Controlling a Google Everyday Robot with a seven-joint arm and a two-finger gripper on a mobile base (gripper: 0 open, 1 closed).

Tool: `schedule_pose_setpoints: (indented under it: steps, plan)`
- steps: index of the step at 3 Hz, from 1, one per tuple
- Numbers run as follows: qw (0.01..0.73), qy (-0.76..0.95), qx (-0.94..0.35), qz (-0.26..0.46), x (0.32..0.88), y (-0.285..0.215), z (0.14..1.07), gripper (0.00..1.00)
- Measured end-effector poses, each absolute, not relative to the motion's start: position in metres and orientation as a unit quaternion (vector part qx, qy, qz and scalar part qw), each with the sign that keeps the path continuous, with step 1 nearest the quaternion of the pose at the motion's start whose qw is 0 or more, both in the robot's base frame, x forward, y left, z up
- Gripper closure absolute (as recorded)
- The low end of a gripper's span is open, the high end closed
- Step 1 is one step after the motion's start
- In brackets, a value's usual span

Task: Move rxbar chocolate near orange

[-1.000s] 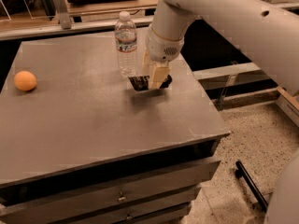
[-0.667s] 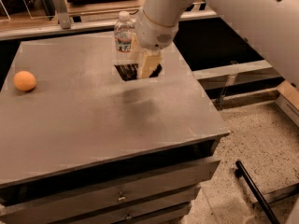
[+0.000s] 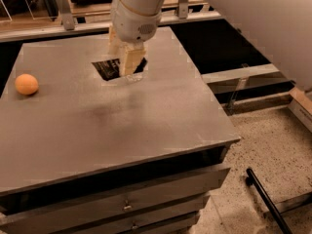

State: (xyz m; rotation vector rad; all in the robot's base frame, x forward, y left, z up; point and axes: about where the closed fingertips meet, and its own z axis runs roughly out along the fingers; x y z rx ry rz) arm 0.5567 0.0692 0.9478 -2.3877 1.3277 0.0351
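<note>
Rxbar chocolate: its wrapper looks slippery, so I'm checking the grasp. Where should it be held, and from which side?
Probably across its narrow width near the middle, coming from above. The rxbar chocolate is flat and long, so only its short span suits a two-finger grip. The gripper holds it that way over the table, black wrapper showing either side.

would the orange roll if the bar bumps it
Likely: the orange is round and sits free on the flat table, so a nudge could roll it. The rxbar chocolate, held in the tool toward the table's rear, looks flat, so should stay put.
</note>
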Motion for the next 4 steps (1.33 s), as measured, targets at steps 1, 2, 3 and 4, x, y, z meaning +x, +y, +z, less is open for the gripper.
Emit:
schedule_pose_setpoints:
  steps: [1, 2, 3, 4]
  plan:
    - [0.195, 0.418, -0.887, 0.017, 0.547, 0.113, 0.945, 1.0]
    - [0.196, 0.418, -0.887, 0.016, 0.547, 0.113, 0.945, 1.0]
    - [0.225, 0.383, -0.896, 0.005, 0.553, 0.128, 0.94, 1.0]
    - [0.264, 0.305, -0.915, -0.01, 0.578, 0.162, 0.927, 1.0]
